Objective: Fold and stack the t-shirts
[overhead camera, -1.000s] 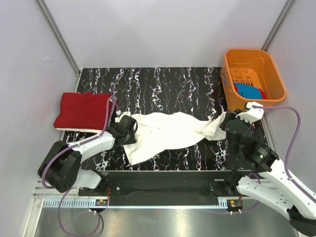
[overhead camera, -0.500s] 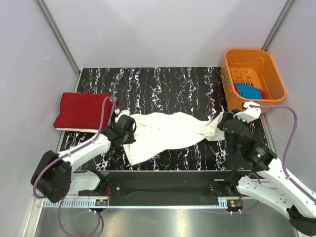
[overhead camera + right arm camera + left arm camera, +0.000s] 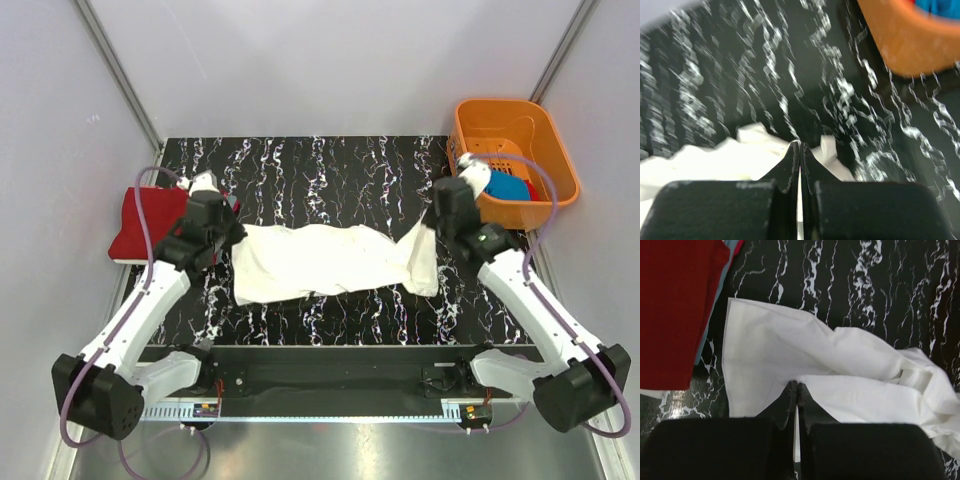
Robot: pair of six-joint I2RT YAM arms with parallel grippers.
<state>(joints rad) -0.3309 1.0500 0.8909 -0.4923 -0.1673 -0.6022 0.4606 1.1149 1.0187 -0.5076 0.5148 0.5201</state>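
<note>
The white t-shirt is stretched across the middle of the black marbled table. My left gripper is shut on its left end; the left wrist view shows the white cloth pinched at the tips. My right gripper is shut on the shirt's right end, lifted, with cloth hanging below; the right wrist view shows white cloth at the tips. The folded red t-shirt lies at the left edge and also shows in the left wrist view. The blue t-shirt lies in the basket.
The orange plastic basket stands at the back right corner, close behind my right arm. It shows in the right wrist view too. Grey walls enclose the table on three sides.
Both arms have moved back and to the left, pulling the white shirt's ends along. The shirt is now further from the front edge. The right end is lifted.
</note>
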